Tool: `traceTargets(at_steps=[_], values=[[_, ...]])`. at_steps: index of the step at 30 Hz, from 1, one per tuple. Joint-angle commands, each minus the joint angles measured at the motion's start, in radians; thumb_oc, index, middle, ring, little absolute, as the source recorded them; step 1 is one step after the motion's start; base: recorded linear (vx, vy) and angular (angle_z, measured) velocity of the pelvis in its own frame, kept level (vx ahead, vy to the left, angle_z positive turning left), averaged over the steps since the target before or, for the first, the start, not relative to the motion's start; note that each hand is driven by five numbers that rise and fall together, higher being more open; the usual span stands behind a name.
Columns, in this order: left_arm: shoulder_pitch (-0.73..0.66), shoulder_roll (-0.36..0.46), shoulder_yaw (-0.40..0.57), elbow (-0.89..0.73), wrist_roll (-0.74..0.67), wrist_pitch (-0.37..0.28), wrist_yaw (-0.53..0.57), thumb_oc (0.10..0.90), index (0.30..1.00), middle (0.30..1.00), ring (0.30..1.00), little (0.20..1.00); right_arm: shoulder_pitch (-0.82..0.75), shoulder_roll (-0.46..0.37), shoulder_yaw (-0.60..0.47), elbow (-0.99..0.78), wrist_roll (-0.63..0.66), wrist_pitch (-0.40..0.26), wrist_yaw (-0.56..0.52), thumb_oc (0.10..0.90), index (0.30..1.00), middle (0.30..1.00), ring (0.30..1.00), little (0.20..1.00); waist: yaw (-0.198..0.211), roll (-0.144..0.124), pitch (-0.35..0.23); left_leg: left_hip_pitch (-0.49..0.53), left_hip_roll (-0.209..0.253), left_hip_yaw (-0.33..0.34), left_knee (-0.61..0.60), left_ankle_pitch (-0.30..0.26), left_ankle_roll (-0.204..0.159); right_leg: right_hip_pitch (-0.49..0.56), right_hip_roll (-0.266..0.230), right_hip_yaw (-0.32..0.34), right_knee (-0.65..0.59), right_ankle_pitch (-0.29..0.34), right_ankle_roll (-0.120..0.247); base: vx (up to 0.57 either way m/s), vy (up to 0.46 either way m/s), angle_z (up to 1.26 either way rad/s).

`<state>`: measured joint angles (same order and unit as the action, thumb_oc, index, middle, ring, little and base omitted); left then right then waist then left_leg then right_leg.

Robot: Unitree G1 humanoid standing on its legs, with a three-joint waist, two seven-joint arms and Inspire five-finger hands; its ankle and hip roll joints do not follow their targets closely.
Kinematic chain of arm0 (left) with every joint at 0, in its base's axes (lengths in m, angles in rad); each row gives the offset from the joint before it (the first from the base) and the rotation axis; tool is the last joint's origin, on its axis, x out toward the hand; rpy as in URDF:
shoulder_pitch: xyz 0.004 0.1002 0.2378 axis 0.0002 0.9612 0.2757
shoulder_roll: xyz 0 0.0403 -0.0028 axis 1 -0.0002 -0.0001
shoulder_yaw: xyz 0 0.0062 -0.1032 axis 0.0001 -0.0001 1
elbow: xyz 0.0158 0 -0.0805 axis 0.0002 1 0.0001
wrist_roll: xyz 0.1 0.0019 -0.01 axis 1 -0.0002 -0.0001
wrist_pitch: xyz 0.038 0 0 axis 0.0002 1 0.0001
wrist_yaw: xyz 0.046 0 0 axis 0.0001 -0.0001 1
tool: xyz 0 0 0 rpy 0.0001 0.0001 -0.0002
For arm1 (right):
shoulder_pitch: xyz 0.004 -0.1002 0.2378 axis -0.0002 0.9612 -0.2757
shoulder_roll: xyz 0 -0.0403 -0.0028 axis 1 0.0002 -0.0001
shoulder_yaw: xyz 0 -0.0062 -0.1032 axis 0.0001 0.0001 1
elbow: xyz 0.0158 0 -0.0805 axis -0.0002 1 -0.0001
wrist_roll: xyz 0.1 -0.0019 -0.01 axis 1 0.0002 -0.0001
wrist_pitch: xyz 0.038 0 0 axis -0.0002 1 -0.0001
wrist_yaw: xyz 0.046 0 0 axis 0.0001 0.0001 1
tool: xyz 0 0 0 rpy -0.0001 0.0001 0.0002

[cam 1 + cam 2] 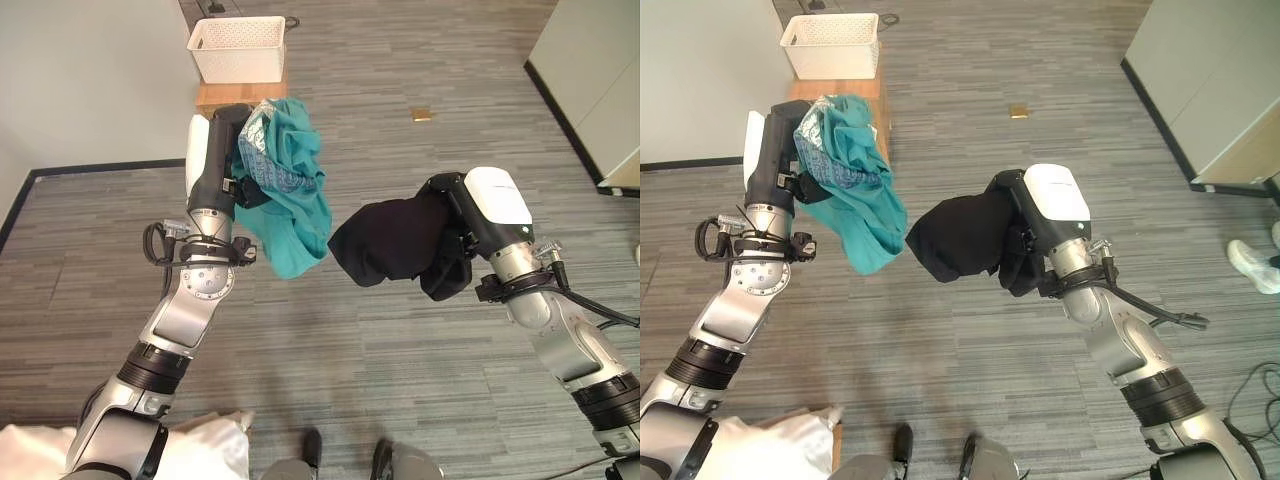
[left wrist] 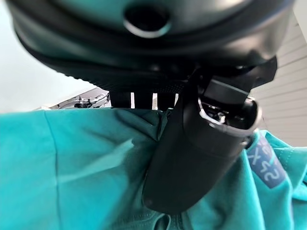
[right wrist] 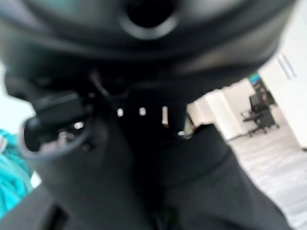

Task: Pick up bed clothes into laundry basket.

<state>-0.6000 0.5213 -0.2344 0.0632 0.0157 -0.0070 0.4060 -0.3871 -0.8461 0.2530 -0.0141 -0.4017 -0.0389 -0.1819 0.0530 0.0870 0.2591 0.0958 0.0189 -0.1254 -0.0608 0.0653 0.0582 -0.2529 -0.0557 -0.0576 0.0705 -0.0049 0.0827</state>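
- The left robot hand (image 1: 232, 150) is raised and clenched on a teal garment (image 1: 295, 190), which hangs down from it on its inner side.
- The right robot hand (image 1: 1025, 245) grips a black garment (image 1: 955, 240), bunched and draped toward the teal one, the 2 near but apart.
- The white laundry basket (image 1: 240, 48) stands on a wooden stand (image 1: 225, 97) beyond the left robot hand.
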Motion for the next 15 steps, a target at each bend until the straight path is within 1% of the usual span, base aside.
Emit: traceTargets(at_steps=[1,2,3,4,5,6,7,8,9,10,11,15], values=[[-0.11,0.066,0.026,-0.048,0.088,-0.09,0.045,0.4,0.3,0.3,0.3,0.3,-0.094,-0.026,-0.119,-0.052,0.014,-0.043,-0.088,0.4,0.3,0.3,0.3,0.3,0.022,-0.065,-0.116,-0.04,0.008,0.058,-0.026,-0.064,-0.063,0.119,-0.108,0.061,-0.043,0.056,0.128,0.23,-0.204,1.1],[-0.128,0.078,0.022,-0.033,0.094,-0.087,0.04,0.4,0.3,0.3,0.3,0.3,-0.094,-0.033,-0.125,-0.051,0.012,-0.036,-0.084,0.4,0.3,0.3,0.3,0.3,0.022,-0.067,-0.124,-0.033,0.01,0.056,-0.026,-0.08,-0.068,0.142,-0.125,0.037,-0.081,0.06,0.137,0.22,-0.206,1.17],[-0.132,0.079,0.019,-0.029,0.094,-0.089,0.041,0.4,0.3,0.3,0.3,0.3,-0.093,-0.033,-0.128,-0.051,0.012,-0.035,-0.083,0.4,0.3,0.3,0.3,0.3,0.02,-0.068,-0.123,-0.032,0.01,0.052,-0.026,-0.08,-0.068,0.151,-0.127,0.032,-0.091,0.063,0.138,0.12,-0.17,1.32],[-0.154,0.085,0.008,0.003,0.105,-0.079,0.034,0.4,0.3,0.3,0.3,0.3,-0.088,-0.019,-0.123,-0.04,0.016,-0.032,-0.086,0.4,0.3,0.3,0.3,0.3,0.023,-0.083,-0.136,-0.018,0.019,0.054,-0.026,-0.089,-0.08,0.166,-0.151,-0.01,-0.116,0.11,0.146,0.14,-0.172,0.97],[-0.159,0.095,0.01,0.013,0.117,-0.076,0.03,0.4,0.3,0.3,0.3,0.3,-0.095,-0.02,-0.121,-0.037,0.009,-0.029,-0.084,0.4,0.3,0.3,0.3,0.3,0.025,-0.09,-0.146,-0.014,0.021,0.049,-0.026,-0.092,-0.083,0.186,-0.152,-0.026,-0.141,0.126,0.147,0.13,-0.174,0.75],[-0.159,0.095,0.01,0.013,0.117,-0.076,0.03,0.4,0.3,0.3,0.3,0.3,-0.095,-0.02,-0.12,-0.037,0.009,-0.029,-0.084,0.4,0.3,0.3,0.3,0.3,0.024,-0.09,-0.146,-0.014,0.021,0.048,-0.026,-0.092,-0.083,0.187,-0.152,-0.027,-0.141,0.126,0.147,0.16,-0.102,0.43],[-0.156,0.117,0.018,0.025,0.128,-0.075,0.036,0.4,0.3,0.3,0.3,0.3,-0.116,-0.038,-0.1,-0.04,0.002,-0.036,-0.077,0.4,0.3,0.3,0.3,0.3,0.039,-0.098,-0.167,-0.011,0.023,0.047,-0.026,-0.095,-0.088,0.207,-0.149,-0.04,-0.152,0.127,0.146,0.1,-0.056,0.58],[-0.154,0.118,0.02,0.025,0.127,-0.075,0.037,0.4,0.3,0.3,0.3,0.3,-0.119,-0.038,-0.097,-0.038,0.002,-0.036,-0.078,0.4,0.3,0.3,0.3,0.3,0.037,-0.097,-0.168,-0.011,0.023,0.046,-0.026,-0.095,-0.088,0.207,-0.149,-0.041,-0.152,0.126,0.146,0.17,-0.091,0.39],[-0.15,0.137,0.031,0.031,0.14,-0.074,0.04,0.4,0.3,0.3,0.3,0.3,-0.143,-0.064,-0.072,-0.041,-0.007,-0.042,-0.065,0.4,0.3,0.3,0.3,0.3,0.049,-0.101,-0.184,-0.01,0.028,0.042,-0.026,-0.093,-0.096,0.232,-0.147,-0.059,-0.158,0.121,0.146,0.06,-0.037,0.07],[-0.149,0.137,0.032,0.03,0.141,-0.074,0.04,0.4,0.3,0.3,0.3,0.3,-0.144,-0.064,-0.07,-0.04,-0.007,-0.042,-0.065,0.4,0.3,0.3,0.3,0.3,0.047,-0.1,-0.184,-0.01,0.028,0.041,-0.026,-0.094,-0.096,0.233,-0.147,-0.06,-0.158,0.12,0.146,0.1,-0.053,0.01],[-0.141,0.156,0.04,0.04,0.159,-0.069,0.041,0.4,0.3,0.3,0.3,0.3,-0.164,-0.096,-0.043,-0.04,-0.021,-0.046,-0.044,0.4,0.3,0.3,0.3,0.3,0.061,-0.102,-0.197,-0.011,0.03,0.03,-0.026,-0.092,-0.102,0.254,-0.145,-0.078,-0.158,0.111,0.145,0.06,-0.024,0.08],[-0.17,0.184,0.028,0.106,0.186,-0.053,0.057,0.4,0.3,0.3,0.3,0.3,-0.224,-0.153,0.011,-0.017,-0.043,-0.047,-0.034,0.4,0.3,0.3,0.3,0.3,0.068,-0.101,-0.214,-0.013,0.032,0.008,-0.026,-0.091,-0.111,0.281,-0.143,-0.102,-0.158,0.093,0.142,0.05,-0.012,0.12]])
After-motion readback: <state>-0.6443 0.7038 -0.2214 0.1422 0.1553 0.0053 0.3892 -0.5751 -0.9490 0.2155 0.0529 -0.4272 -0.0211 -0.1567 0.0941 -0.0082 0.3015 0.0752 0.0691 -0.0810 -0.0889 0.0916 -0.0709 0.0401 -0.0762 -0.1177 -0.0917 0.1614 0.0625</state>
